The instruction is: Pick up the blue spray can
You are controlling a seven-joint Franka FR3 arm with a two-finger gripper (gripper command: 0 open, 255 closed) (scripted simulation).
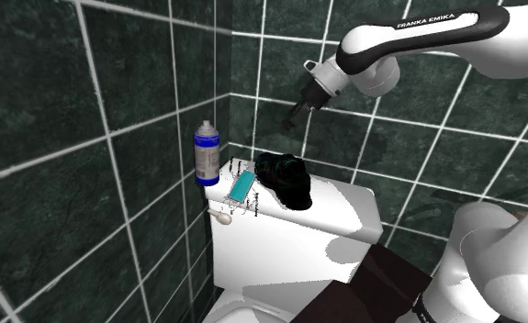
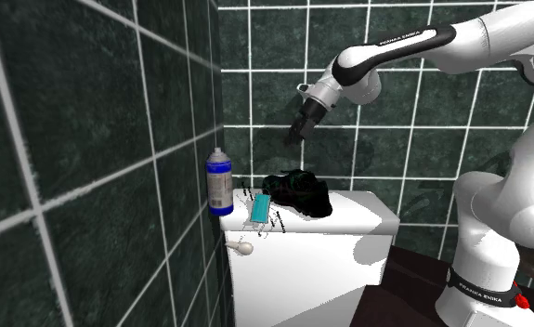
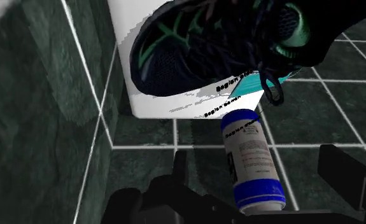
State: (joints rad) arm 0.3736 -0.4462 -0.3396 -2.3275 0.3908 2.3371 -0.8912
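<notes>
The spray can (image 1: pixel 207 154) is white with blue bands and a pale cap. It stands upright at the corner end of the white toilet tank lid (image 1: pixel 344 206), close to the tiled wall. My black gripper (image 1: pixel 296 115) hangs in the air above the lid, higher than the can and toward the shoulder view's right of it. In the second exterior view the gripper (image 2: pixel 299 130) hovers above the shoe, well apart from the can (image 2: pixel 219 182). In the wrist view the fingers (image 3: pixel 180 168) stand apart, open and empty, with the can (image 3: pixel 251 159) beyond them.
A black sneaker with teal accents (image 1: pixel 285 179) lies on the lid beneath the gripper. A flat teal box (image 1: pixel 242 188) rests between sneaker and can. The flush handle (image 2: pixel 243 246) juts from the tank front. Dark green tiled walls (image 1: pixel 87 138) close in behind and beside the can.
</notes>
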